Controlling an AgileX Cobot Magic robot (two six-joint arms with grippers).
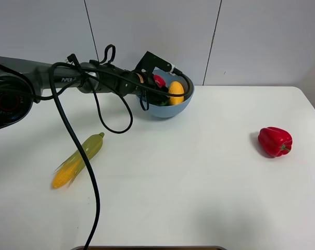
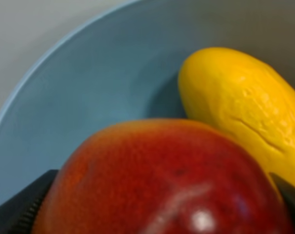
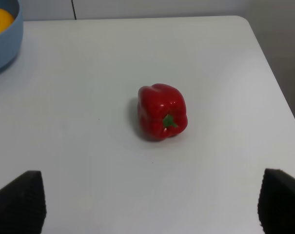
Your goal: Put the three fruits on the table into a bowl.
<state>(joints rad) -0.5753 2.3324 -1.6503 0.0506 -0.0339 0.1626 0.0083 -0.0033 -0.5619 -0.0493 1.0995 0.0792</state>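
Red fruit, glossy and likely slippery, sits pinched across its widest part in left claw over bowl; right claw spread.

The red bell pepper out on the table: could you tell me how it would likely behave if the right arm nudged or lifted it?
The red bell pepper lies on its side, so a nudge would probably rock it unevenly on its lobes rather than roll it cleanly. Its glossy skin looks slippery for a pinch. It seems stiff enough to keep its shape.

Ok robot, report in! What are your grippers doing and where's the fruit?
Left gripper shut on red fruit, inside bowl beside mango. Right gripper open, empty. Nothing blocking.
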